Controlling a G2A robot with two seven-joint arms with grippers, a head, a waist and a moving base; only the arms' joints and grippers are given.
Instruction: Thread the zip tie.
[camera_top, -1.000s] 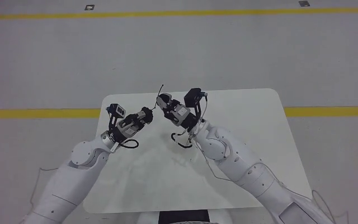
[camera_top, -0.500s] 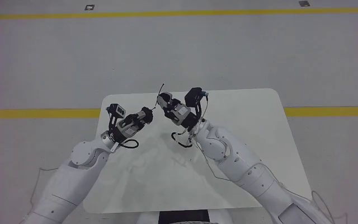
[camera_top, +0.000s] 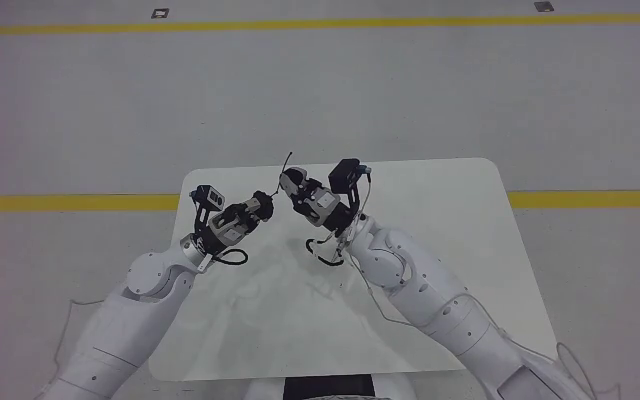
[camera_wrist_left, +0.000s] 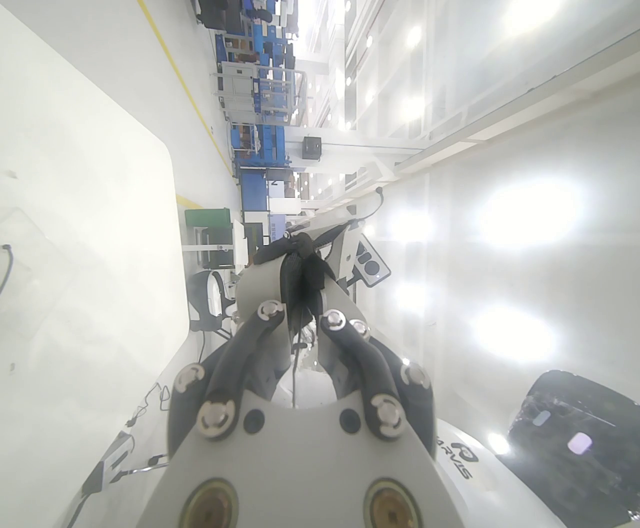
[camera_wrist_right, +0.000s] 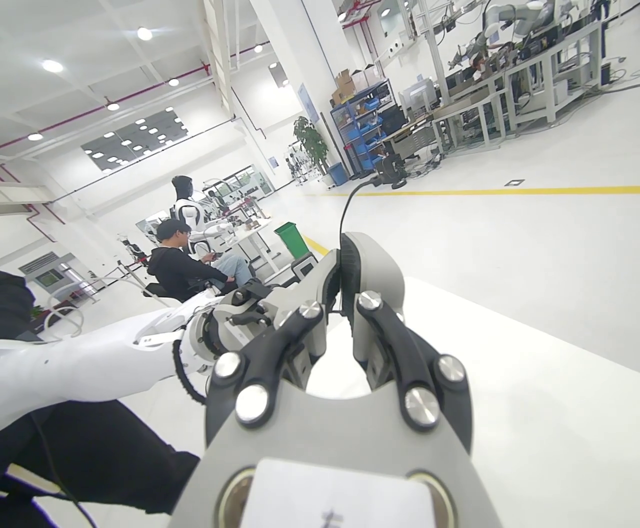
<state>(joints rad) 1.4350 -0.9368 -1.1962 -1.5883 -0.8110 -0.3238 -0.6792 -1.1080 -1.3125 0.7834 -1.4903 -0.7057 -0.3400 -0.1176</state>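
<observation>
Two yellow lines (camera_top: 400, 22) across pale floor (camera_top: 400, 90); white table (camera_top: 450, 230) beneath zip tie (camera_wrist_right: 344, 215).

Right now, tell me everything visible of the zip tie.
The zip tie is a thin, black, flexible-looking plastic strip, up in the air above the table. The right claw is shut on it, and its free end rises past the fingertips in a curve. The left claw is shut on another black stretch, bunched at its fingertips. Whether it is threaded cannot be told.
</observation>
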